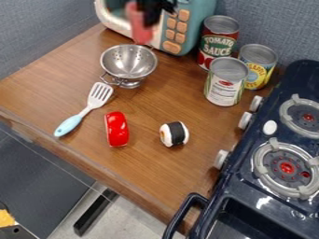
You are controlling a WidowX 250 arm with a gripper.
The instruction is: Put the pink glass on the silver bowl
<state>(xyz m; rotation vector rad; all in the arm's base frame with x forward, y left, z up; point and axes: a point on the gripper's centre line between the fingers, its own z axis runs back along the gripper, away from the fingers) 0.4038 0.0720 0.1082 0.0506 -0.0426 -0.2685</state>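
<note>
Nearest the camera, at lower right, the dark blue toy stove (237,184) bounds the counter (146,165) along one side. Step in hand, as judged: carriage of the pink glass (142,34) to its place, the setting down not yet done. Hand (150,14) found at the top edge, before the toy microwave (192,27); it appears closed on the glass, though the exact gap between its fingers cannot be told. Glass is raised, beyond the silver bowl (128,60); whether it hangs plumb cannot be confirmed.

Next move, as judged: bring the glass nearer the camera, centre it over the bowl, lower until it bears, then release. Bowl is perforated, footed and likely to tip if struck at the rim.

Edges: microwave stands close behind the bowl, leaving little margin there. Spatula (98,95) lies just beside the bowl's near handle, its own grip close to the counter's front edge. Bare wood offers room to the bowl's left, and to its right as far as the cans (225,86).
</note>
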